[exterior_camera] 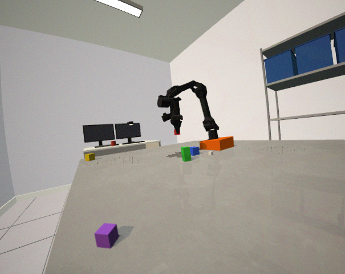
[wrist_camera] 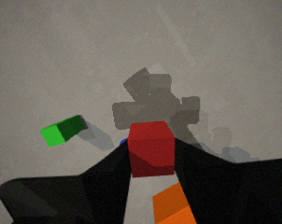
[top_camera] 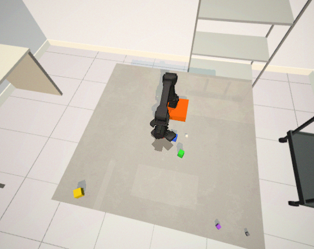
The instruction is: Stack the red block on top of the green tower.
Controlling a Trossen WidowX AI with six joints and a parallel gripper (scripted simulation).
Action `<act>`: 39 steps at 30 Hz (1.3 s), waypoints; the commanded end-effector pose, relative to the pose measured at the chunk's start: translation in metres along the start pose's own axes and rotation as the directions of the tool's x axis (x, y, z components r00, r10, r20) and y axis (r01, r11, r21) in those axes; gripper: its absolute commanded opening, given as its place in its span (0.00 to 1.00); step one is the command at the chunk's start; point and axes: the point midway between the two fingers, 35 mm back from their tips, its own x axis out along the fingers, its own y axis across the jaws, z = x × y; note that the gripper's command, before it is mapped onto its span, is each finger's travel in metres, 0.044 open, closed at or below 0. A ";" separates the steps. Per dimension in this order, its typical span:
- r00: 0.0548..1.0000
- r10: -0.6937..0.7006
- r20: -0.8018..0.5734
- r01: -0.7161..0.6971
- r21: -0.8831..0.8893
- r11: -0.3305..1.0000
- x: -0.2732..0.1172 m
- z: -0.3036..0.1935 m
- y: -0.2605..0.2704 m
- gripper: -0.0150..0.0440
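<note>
Grey tabletop carries the green tower, with the red block clenched in the end effector and held aloft, well apart from it. Transport is judged underway; alignment directly above the tower is required before a gentle descent.

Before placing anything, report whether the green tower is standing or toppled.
Standing. The green tower rises upright, taller than wide, on the table, apart from the gripper holding the red block.
</note>
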 end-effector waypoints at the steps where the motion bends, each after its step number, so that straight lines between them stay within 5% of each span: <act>1: 1.000 0.000 0.003 0.000 -0.003 1.000 -0.002 0.003 0.024 0.25; 23: 1.000 0.004 0.001 -0.004 0.014 1.000 0.004 -0.019 0.153 0.25; 39: 1.000 0.004 0.001 -0.004 0.014 1.000 0.030 -0.020 0.159 0.25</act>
